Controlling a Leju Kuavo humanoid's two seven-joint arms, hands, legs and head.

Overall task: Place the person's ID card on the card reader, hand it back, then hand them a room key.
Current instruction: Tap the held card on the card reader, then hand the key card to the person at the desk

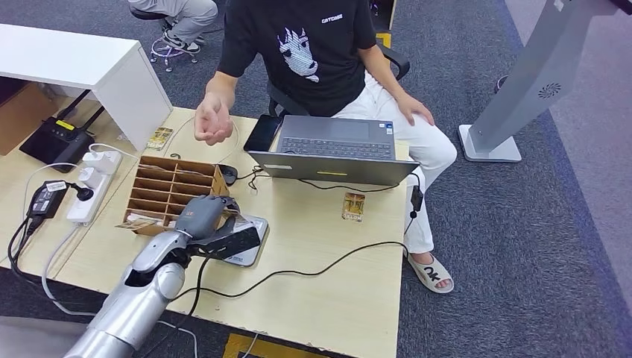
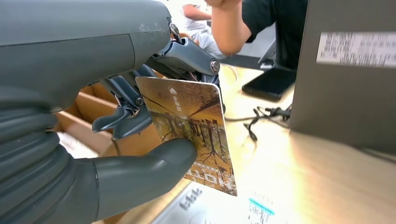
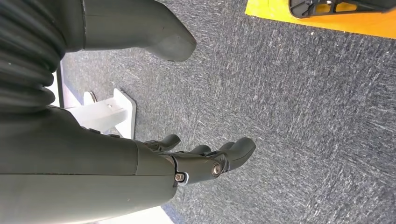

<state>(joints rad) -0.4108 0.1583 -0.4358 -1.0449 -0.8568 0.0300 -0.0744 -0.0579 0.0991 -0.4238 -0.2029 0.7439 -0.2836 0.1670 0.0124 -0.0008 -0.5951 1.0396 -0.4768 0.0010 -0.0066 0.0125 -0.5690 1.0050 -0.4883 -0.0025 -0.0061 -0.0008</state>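
Left hand (image 2: pixel 140 116): pinches the ID card (image 2: pixel 194 130) just above the card reader (image 1: pixel 250 242).
Person's hand (image 1: pixel 212 123): far side — nearer the left arm.
Right hand (image 3: pixel 201 161): hangs, fingers loosely apart, empty.

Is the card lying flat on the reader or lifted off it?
Lifted: the left hand pinches the card on edge, tilted above the card reader.

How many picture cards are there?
3 that I can see: one card pinched in the left hand, one lying by the laptop, one at the table's far edge. The wooden box may hide more.
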